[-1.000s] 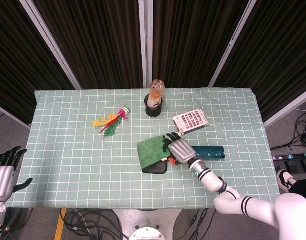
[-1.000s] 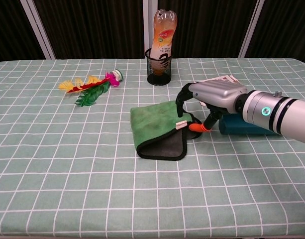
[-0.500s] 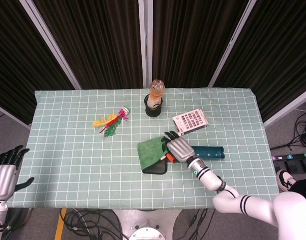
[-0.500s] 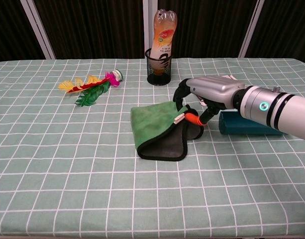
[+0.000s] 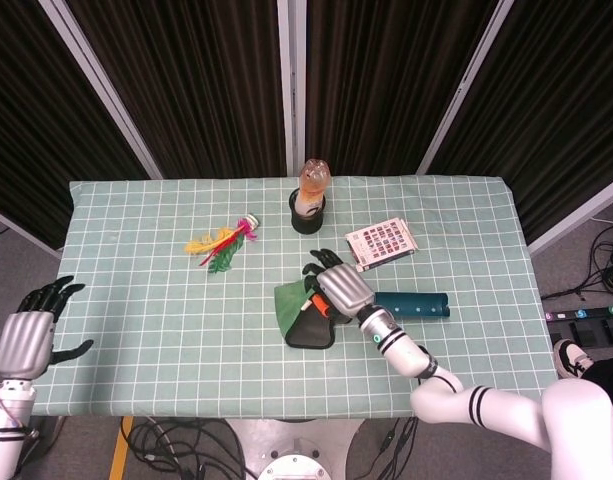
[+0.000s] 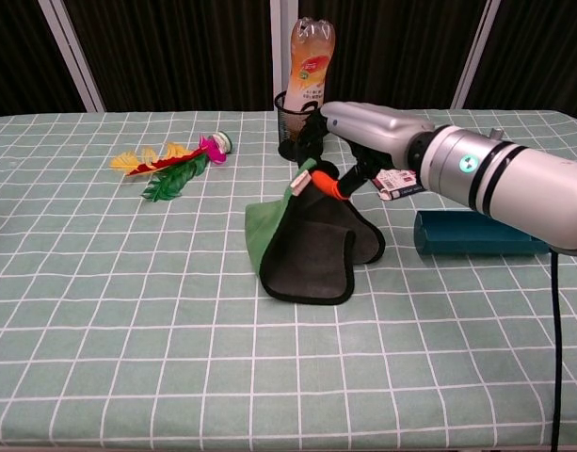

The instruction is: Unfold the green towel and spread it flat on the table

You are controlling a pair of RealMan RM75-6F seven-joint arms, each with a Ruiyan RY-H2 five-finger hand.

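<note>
The green towel (image 6: 307,240) with a dark underside lies folded near the table's middle; in the head view the towel (image 5: 291,305) sits just left of my right hand. My right hand (image 6: 349,141) pinches the towel's top corner and holds it lifted above the rest, so the dark inner face shows. From above, the right hand (image 5: 336,290) sits over the towel's right part. My left hand (image 5: 31,335) hangs off the table's left edge, fingers spread, holding nothing. The chest view does not show it.
A black mesh cup holding a bottle (image 6: 305,89) stands behind the towel. A teal case (image 6: 472,235) lies to the right, a printed card (image 5: 381,240) behind it. A feathered shuttlecock (image 6: 170,165) lies at the back left.
My right hand has lifted the towel's corner up and to the left, peeling the top layer back and baring the dark side. The left hand has shifted slightly to the right beside the table.
</note>
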